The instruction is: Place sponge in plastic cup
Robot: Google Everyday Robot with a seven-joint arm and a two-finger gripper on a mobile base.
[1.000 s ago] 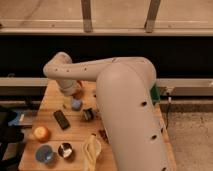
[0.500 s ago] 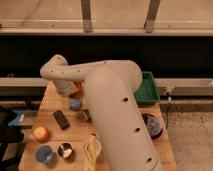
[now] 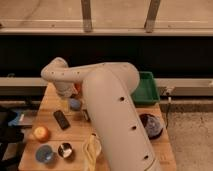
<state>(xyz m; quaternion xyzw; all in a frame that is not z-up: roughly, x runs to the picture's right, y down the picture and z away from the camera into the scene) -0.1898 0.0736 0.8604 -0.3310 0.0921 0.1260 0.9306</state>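
The light-blue sponge (image 3: 75, 103) is toward the back left of the wooden table (image 3: 50, 97), right beside my gripper (image 3: 67, 101), which reaches down from the arm's bend at the table's back left. The gripper does not hold the sponge. The light-blue plastic cup (image 3: 45, 154) stands upright near the table's front left corner, well in front of the gripper. The black flat bar (image 3: 61, 119) lies between them.
An orange fruit (image 3: 41, 133) sits at the left edge. A silver metal cup (image 3: 65, 149) stands next to the plastic cup. A pale yellow cloth-like item (image 3: 91, 149) lies at the front. A green bin (image 3: 149, 87) and a dark bowl (image 3: 151, 125) are on the right. My arm covers the table's middle right.
My arm's big link has swung leftward, uncovering the green bin and the dark bowl. The gripper and the sponge stay at about the same spot.
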